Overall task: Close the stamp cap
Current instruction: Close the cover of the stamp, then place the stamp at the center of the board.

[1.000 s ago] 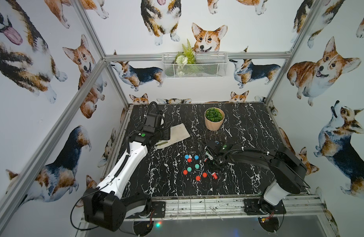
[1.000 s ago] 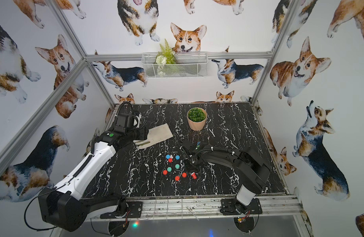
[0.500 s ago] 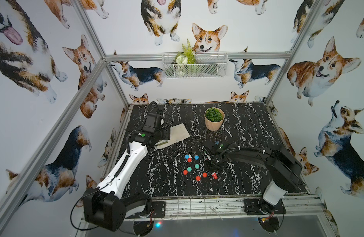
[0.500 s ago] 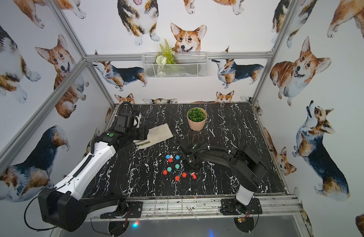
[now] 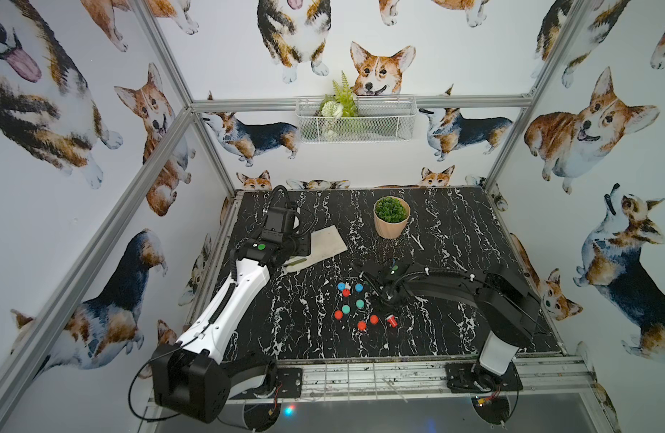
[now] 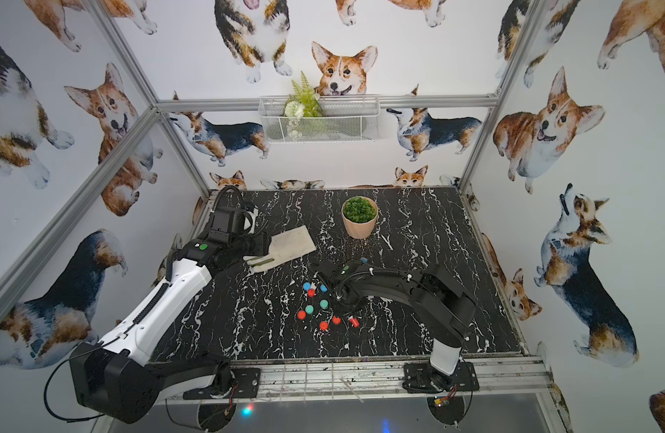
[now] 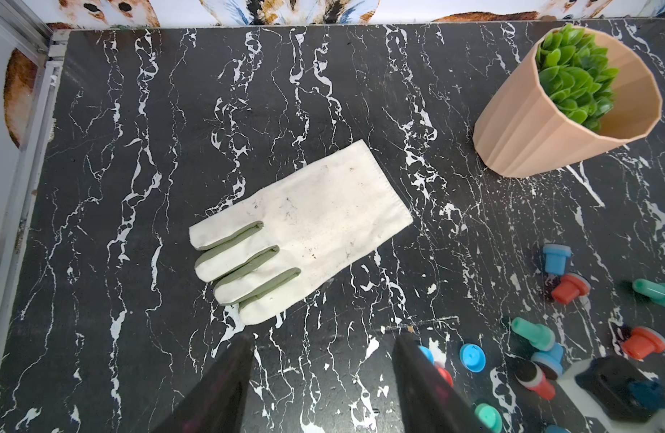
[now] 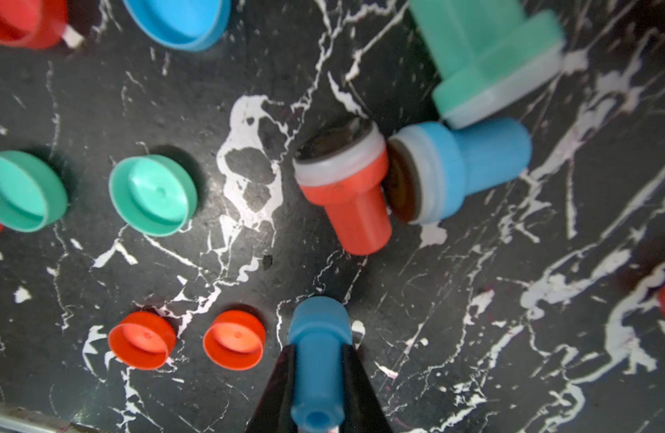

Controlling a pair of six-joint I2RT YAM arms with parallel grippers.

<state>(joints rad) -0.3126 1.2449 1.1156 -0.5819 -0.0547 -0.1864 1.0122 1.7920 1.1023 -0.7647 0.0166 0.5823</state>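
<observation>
- The black marbled desk fills the lower middle of both top views.
- The white left arm reaches up from the lower left of the frame, and the black right arm comes in from the lower right.
- A tan plant pot stands upright near the centre of the frame, well apart from both arms.
- A white glove lies flat on the desk, just beside the left arm's wrist in both top views.
- The left claw hangs over bare desk near the glove's fingers, its jaws apart with nothing between them.
- The right claw is clamped on a blue stamp, held by its handle above the desk, over the scatter of coloured pieces at the lower centre of the top views.
- Three loose stamps lie on their sides: a red stamp touches another blue one, and a teal stamp rests against that one.
- The caps sit open side up on the desk: two blue caps, two teal caps and four red caps, all apart from the held stamp.
</observation>
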